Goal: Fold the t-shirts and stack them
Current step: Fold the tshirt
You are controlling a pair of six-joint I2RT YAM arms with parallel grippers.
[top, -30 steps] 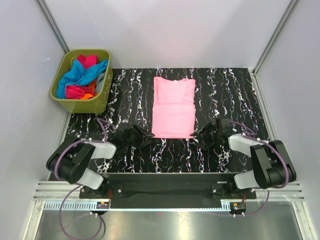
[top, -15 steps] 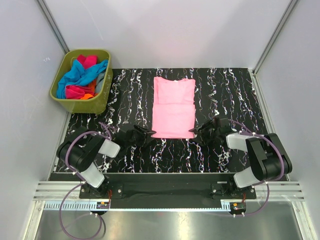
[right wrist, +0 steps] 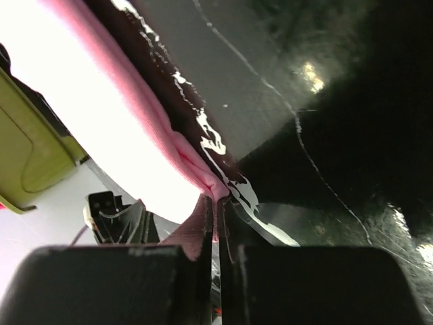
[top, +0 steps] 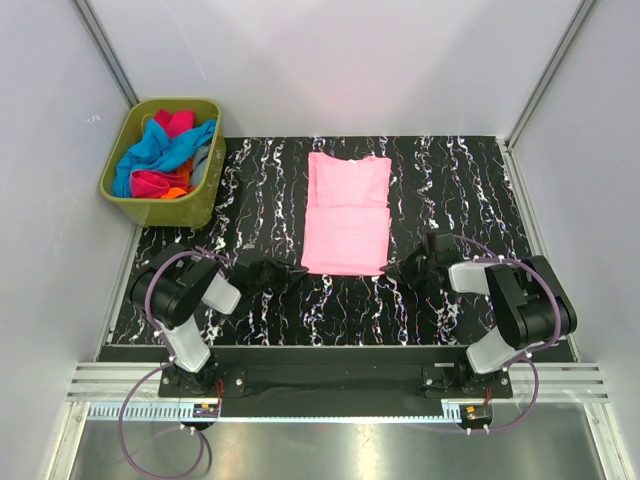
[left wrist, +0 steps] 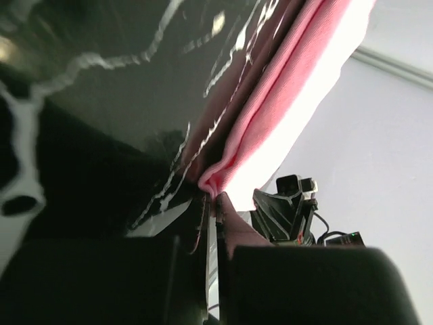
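The light pink t-shirt lies partly folded in the middle of the black marbled mat. At its near left corner sits my left gripper, low on the mat. The left wrist view shows that gripper shut on the pink hem. On the other side, my right gripper has the near right corner. Seen from the right wrist, it is shut with the pink edge pinched between its fingers. More t-shirts in blue, magenta and orange are heaped in the bin.
An olive-green plastic bin stands at the mat's far left corner. Pale walls with metal posts close in the back and both sides. The arm bases are bolted to the rail at the near edge.
Both grippers have stayed at the pink t-shirt's near corners and gone from open to shut on the cloth. The shirt itself has not moved.
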